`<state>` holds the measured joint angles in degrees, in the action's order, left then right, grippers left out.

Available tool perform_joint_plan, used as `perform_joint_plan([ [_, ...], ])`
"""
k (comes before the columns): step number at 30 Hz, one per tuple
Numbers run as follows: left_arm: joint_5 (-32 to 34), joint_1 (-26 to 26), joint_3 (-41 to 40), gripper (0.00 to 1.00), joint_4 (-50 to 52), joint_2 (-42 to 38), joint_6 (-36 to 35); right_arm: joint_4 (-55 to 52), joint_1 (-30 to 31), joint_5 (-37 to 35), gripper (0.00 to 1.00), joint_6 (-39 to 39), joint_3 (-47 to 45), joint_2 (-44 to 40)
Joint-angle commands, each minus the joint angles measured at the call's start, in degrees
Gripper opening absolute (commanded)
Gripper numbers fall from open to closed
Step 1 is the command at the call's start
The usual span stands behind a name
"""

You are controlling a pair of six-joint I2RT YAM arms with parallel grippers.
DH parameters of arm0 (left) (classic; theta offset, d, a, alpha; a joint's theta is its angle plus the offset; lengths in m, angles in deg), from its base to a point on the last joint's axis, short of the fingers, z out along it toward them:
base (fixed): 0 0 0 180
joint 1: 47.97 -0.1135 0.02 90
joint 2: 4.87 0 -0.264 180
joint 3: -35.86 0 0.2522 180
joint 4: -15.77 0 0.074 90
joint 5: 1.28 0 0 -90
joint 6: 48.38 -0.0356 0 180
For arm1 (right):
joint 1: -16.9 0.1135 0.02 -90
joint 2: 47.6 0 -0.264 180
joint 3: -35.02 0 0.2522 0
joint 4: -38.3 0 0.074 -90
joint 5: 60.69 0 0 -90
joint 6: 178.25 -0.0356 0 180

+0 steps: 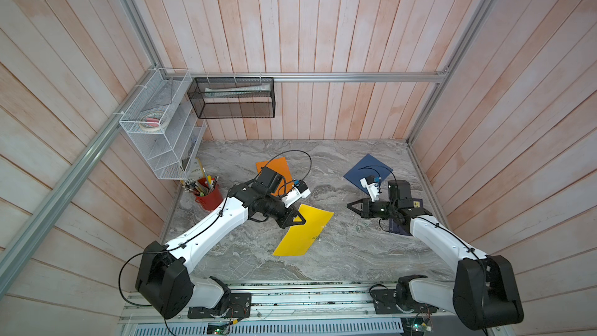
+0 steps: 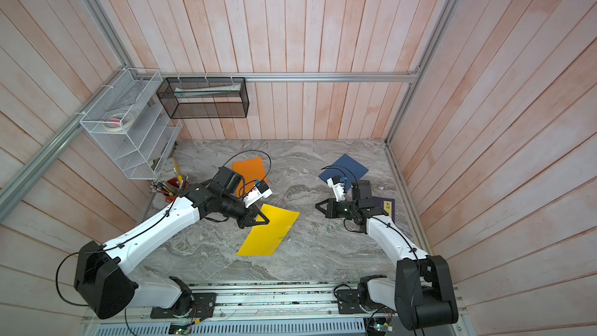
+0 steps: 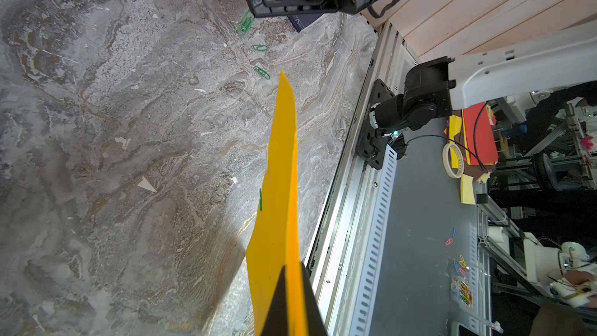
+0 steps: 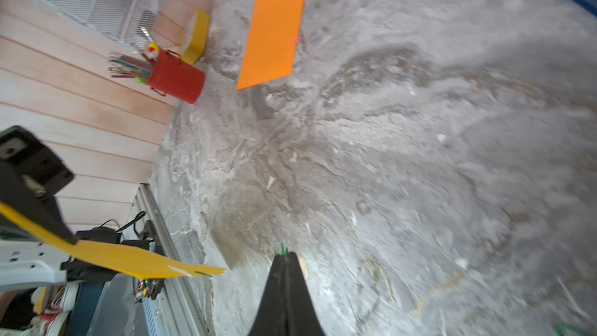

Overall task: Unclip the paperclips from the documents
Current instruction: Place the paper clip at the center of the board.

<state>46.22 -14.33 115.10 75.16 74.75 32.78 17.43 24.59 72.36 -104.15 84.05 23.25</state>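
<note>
The left tool [image 3: 290, 305] is clenched on a corner of the yellow document [image 1: 307, 234], centre of both top views, tilting it off the counter [image 1: 339, 253], probably to steady it for unclipping; the right tool [image 4: 286, 257], right of centre, is pinched shut on a green paperclip [image 4: 283, 248]; a second paperclip [image 3: 260, 200] sits on the sheet's edge; loose paperclips [image 3: 259, 48] lie on the counter nearby.

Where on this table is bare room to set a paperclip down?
Bare marble lies between the orange sheet and blue sheet, and in front of the yellow sheet toward the rail. Crowded by the red pen cup.
</note>
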Motion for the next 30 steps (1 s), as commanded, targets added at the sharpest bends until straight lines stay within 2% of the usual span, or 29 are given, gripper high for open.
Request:
perform_joint_plan([
  [1, 0.75, -0.36, 1.21, 0.0, -0.78, 0.54, -0.87, -2.15, -2.12, -6.52, 0.02, -2.92, -2.7, 0.11],
  [8, 1.01, -0.38, 1.0, 0.0, -1.09, 0.19, -0.74, -3.2, -4.76, -11.88, 0.02, -4.06, -6.47, 1.19],
  [18, 1.54, -0.38, 0.23, 0.0, -1.73, -0.86, -0.13, -6.3, -5.06, -18.47, 0.02, -4.52, -4.71, 5.66],
  [30, 1.65, -0.44, -0.04, 0.0, -2.76, -1.17, 0.23, -9.63, -5.05, -21.51, 0.27, -4.85, -2.86, 4.05],
])
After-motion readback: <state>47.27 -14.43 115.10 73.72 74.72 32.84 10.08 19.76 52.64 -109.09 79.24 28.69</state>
